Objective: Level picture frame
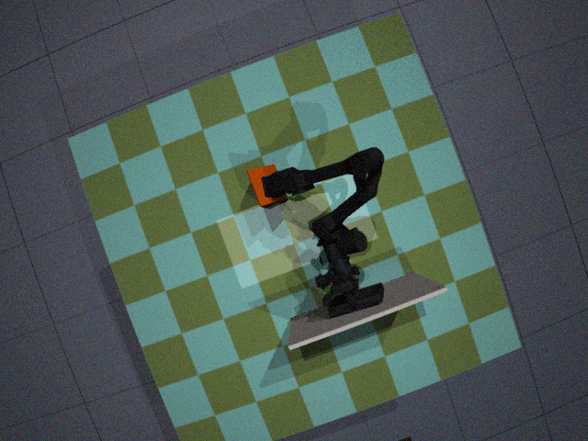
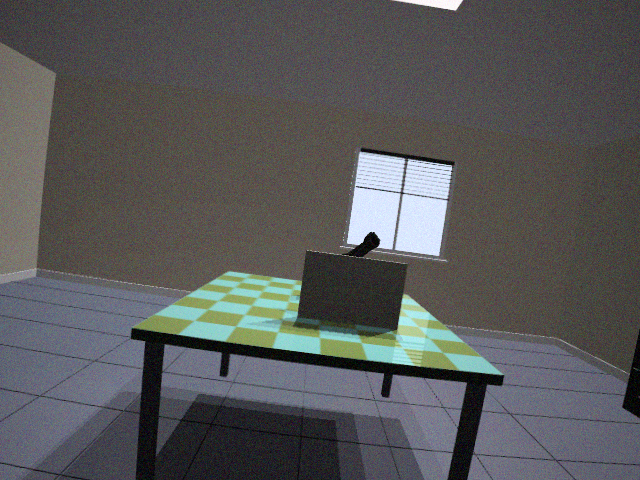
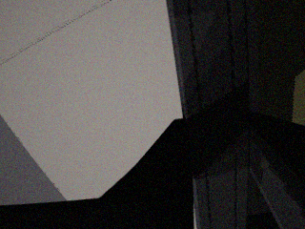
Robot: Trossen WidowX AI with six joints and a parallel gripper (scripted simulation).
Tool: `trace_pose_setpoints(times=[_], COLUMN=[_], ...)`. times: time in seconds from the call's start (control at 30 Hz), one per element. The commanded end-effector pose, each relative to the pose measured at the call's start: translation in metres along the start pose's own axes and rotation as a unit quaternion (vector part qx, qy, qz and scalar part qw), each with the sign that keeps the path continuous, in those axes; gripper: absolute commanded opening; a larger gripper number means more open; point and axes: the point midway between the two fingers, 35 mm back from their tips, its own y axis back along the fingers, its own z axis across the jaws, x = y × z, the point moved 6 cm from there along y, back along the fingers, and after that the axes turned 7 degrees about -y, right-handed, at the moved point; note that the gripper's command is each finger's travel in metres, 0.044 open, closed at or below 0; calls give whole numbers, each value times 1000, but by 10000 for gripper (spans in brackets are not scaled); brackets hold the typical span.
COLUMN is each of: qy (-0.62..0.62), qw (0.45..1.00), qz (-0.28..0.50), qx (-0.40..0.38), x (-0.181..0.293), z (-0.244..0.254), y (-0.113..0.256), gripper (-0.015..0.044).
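The picture frame (image 1: 371, 295) (image 3: 210, 57) is dark and stands out from the front of the grey wall panel (image 1: 415, 283) (image 2: 351, 291) (image 3: 95, 95). In the wrist view its dark side bar runs from top to bottom, with a little yellowish picture showing at the right edge. My gripper (image 1: 341, 298) (image 3: 218, 121) is shut on this bar, near the frame's left part in the top view. Its fingers look black, and their tips merge with the dark bar. The screw and the notched strip are hidden. The frame's tilt cannot be read clearly. The exterior view shows only the panel's back.
A checkered table (image 1: 185, 334) (image 2: 206, 330) carries the panel and arm. The arm's elbow (image 1: 369, 161) (image 2: 371, 240) bends out to the right in the top view. An orange plate (image 1: 256, 187) lies under the arm's base. A thin dotted line (image 3: 57, 31) crosses the panel's face.
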Motion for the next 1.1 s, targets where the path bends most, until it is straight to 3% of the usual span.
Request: trace_pose_setpoints(times=[0.0, 1.07], qy=[-2, 3], qw=[1000, 1000], qz=[2, 1], qx=[-6, -3], x=[1, 0], z=[0, -5], y=[0, 0], gripper=[0, 0])
